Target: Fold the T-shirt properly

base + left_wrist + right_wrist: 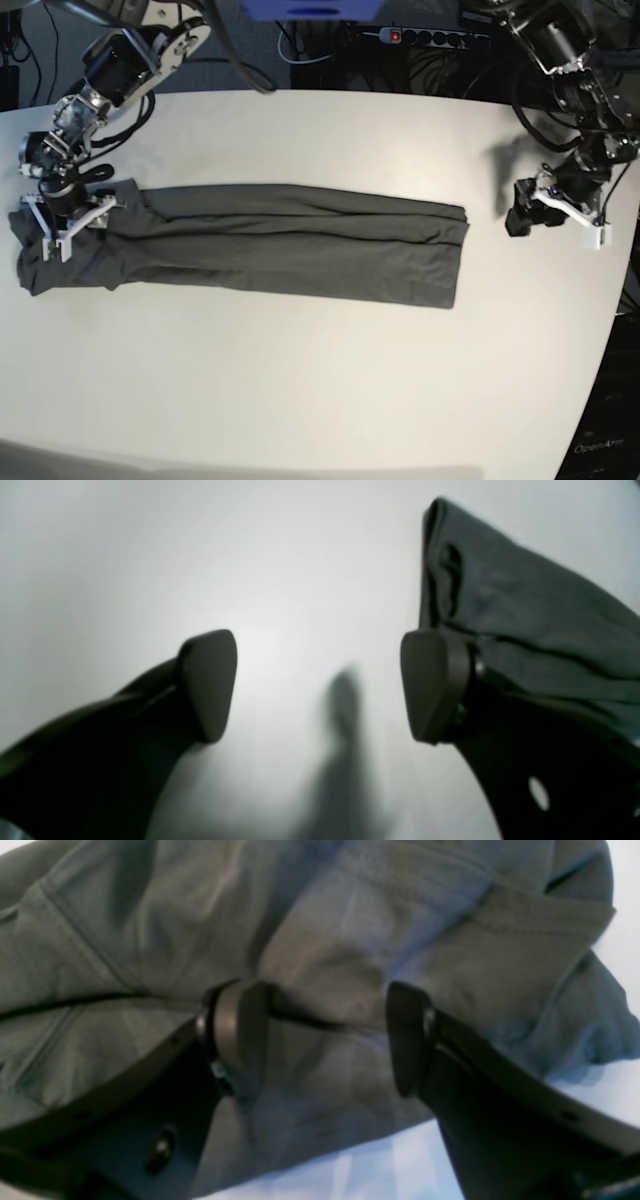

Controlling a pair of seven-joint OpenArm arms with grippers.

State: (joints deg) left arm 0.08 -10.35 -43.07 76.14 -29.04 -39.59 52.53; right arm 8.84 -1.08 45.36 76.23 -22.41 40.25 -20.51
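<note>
The T-shirt point(290, 240) is a dark grey strip folded lengthwise, lying across the white table point(300, 400). At its left end my right gripper point(78, 225) stands over the bunched cloth. The right wrist view shows that gripper point(322, 1035) open, with both fingers set apart just above the creased T-shirt point(350, 930). My left gripper point(570, 212) is off the shirt, past its right end. In the left wrist view the left gripper point(320, 685) is open over bare table, nothing between its fingers, and an end of the T-shirt point(525, 610) lies beside the right finger.
A power strip point(430, 37) and cables run behind the table's far edge. The table's curved right edge point(612, 300) passes close to the left arm.
</note>
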